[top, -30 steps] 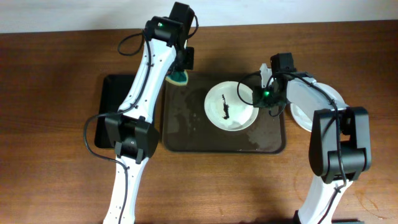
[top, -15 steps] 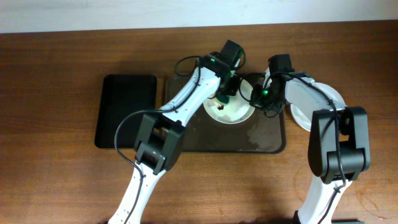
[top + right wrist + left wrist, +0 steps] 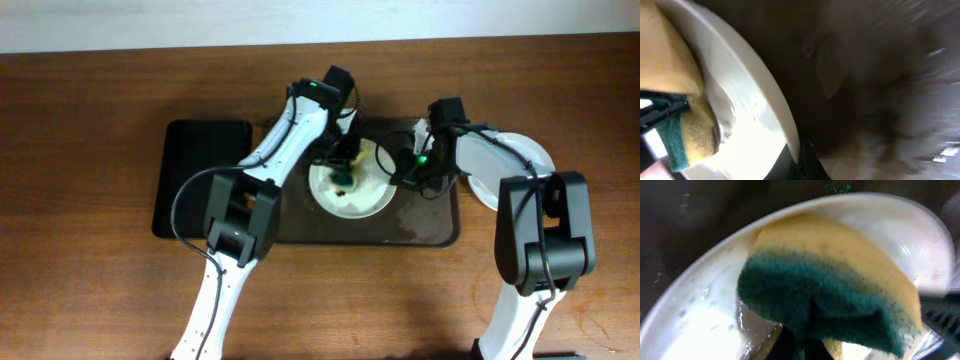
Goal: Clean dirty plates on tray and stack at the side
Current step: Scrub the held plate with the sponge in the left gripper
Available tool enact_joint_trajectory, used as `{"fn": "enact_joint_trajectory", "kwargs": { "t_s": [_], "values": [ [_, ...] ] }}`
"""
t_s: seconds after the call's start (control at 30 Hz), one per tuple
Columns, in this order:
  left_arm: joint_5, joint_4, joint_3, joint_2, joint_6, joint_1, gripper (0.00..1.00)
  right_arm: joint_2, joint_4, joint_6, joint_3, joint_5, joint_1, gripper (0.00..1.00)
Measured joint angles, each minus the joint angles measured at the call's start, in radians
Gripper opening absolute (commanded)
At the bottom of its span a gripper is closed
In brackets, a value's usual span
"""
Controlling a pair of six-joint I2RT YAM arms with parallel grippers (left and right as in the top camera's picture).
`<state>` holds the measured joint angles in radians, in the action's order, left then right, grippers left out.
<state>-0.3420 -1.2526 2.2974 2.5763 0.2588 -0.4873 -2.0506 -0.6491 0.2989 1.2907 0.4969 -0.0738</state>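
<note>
Left end effector (image 3: pixel 342 166) is pinching a sponge (image 3: pixel 830 290), yellow body with a green scouring face, and pressing it onto the plate (image 3: pixel 366 200) directly beneath it. Right end effector (image 3: pixel 403 172) sits just to the right of it. As far as its blurred wrist view lets me judge, it is pressed together on the plate's near rim, steadying it.

That plate lies inside the tray (image 3: pixel 435 226), under both end effectors. The other plates (image 3: pixel 515 160) rest on the bench (image 3: pixel 90 280) just beyond the right end effector, outside the tray.

A wet sheen shows on the plate around the sponge, so I count it as slippery. I judge it stiff, light and breakable. The rim is the only sensible hold, thin edge between the fingers, since the shallow face offers nothing to grip.

The sponge is soft and squashes under load, so pressure reaches the plate gently. A hard push off-centre could tip the plate against the right end effector's hold. The middle of the plate is hidden below the sponge, so I cannot say whether the smear is gone.
</note>
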Motion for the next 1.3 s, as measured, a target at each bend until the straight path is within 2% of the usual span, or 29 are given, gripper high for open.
{"fn": "enact_joint_trajectory", "kwargs": {
  "t_s": [0.13,0.23,0.27,0.37,0.47,0.53,0.63,0.73,0.8,0.87,0.93,1.0,1.1,1.17,1.3],
  "values": [
    [0.064,-0.21,0.004,0.003,-0.216,0.009,0.0,0.002,0.003,-0.035,-0.021,0.059,-0.001,0.04],
    [0.104,-0.206,0.004,0.003,-0.311,-0.014,0.0,0.002,0.003,-0.041,-0.021,0.059,-0.001,0.04],
    [0.115,-0.192,0.004,0.003,-0.283,-0.019,0.0,0.002,0.003,-0.042,-0.021,0.059,-0.001,0.04],
    [0.107,-0.179,0.003,0.003,0.011,-0.022,0.0,0.002,0.003,-0.042,-0.021,0.059,-0.001,0.04],
    [0.101,-0.158,0.002,0.003,0.251,-0.03,0.0,0.002,0.003,-0.041,-0.021,0.054,0.001,0.04],
    [0.142,-0.092,0.0,-0.003,0.322,-0.05,0.0,0.004,0.006,-0.039,-0.021,0.043,0.011,0.04],
    [0.3,0.004,-0.001,-0.013,0.474,-0.105,0.0,0.006,0.007,-0.017,-0.021,0.033,0.02,0.04],
    [0.374,0.072,-0.001,-0.013,0.537,-0.119,0.0,0.006,0.007,0.008,-0.019,0.032,0.02,0.04],
    [0.375,0.071,-0.001,-0.013,0.49,-0.124,0.0,0.006,0.007,0.015,-0.019,0.032,0.02,0.04],
    [0.308,0.061,0.0,-0.013,0.341,-0.108,0.0,0.006,0.007,0.016,-0.019,0.031,0.02,0.04],
    [0.184,0.003,0.004,-0.012,0.188,-0.082,0.0,0.006,0.005,0.01,-0.019,0.029,0.02,0.04],
    [0.011,-0.068,0.004,0.0,-0.03,-0.063,0.0,0.008,-0.001,-0.014,-0.019,0.024,0.02,0.04],
    [-0.104,-0.103,0.03,0.026,-0.19,-0.061,0.0,0.008,-0.001,-0.02,-0.019,0.024,0.02,0.04],
    [-0.143,-0.128,0.064,0.045,-0.245,-0.06,0.0,0.008,-0.001,-0.022,-0.019,0.024,0.02,0.04],
    [-0.181,-0.118,0.078,0.056,-0.267,-0.031,0.0,0.008,-0.002,-0.015,-0.019,0.024,0.02,0.04]
  ]
}}
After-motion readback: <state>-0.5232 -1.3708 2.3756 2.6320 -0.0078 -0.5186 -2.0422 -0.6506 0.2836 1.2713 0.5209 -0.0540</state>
